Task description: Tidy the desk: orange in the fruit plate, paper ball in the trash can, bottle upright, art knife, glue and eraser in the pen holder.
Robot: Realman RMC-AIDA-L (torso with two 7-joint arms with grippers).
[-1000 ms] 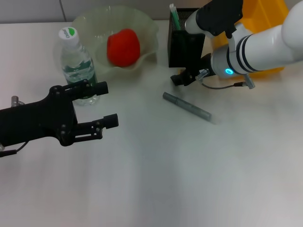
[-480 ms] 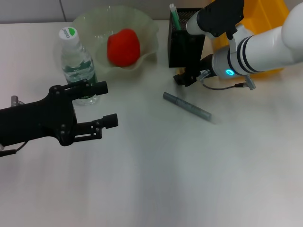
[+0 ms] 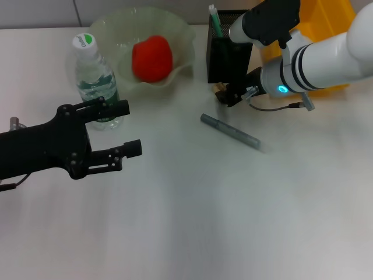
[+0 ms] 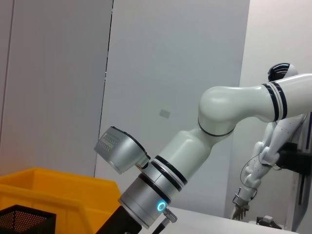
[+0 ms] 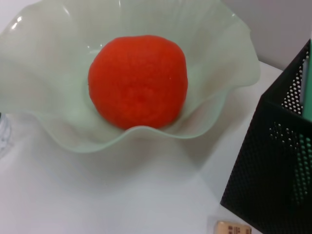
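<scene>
The orange (image 3: 151, 57) (image 5: 138, 80) lies in the pale green fruit plate (image 3: 180, 32) (image 5: 217, 44). Left of the plate, the bottle (image 3: 94, 79) stands upright. The black mesh pen holder (image 3: 228, 55) (image 5: 278, 161) holds a green-and-white stick (image 3: 214, 20). On the table in front of the holder lies the grey art knife (image 3: 230, 130). A small tan eraser (image 5: 233, 228) rests at the holder's base, and my right gripper (image 3: 229, 95) is low beside it. My left gripper (image 3: 125, 128) hovers open and empty, just in front of the bottle. No paper ball is in view.
A yellow bin (image 3: 326, 29) (image 4: 53, 187) stands behind my right arm (image 3: 317, 61), right of the pen holder. The white tabletop (image 3: 221, 221) stretches toward the near edge.
My right gripper has stayed in place by the pen holder's base, its jaws closing. The left gripper has stayed in place too.
</scene>
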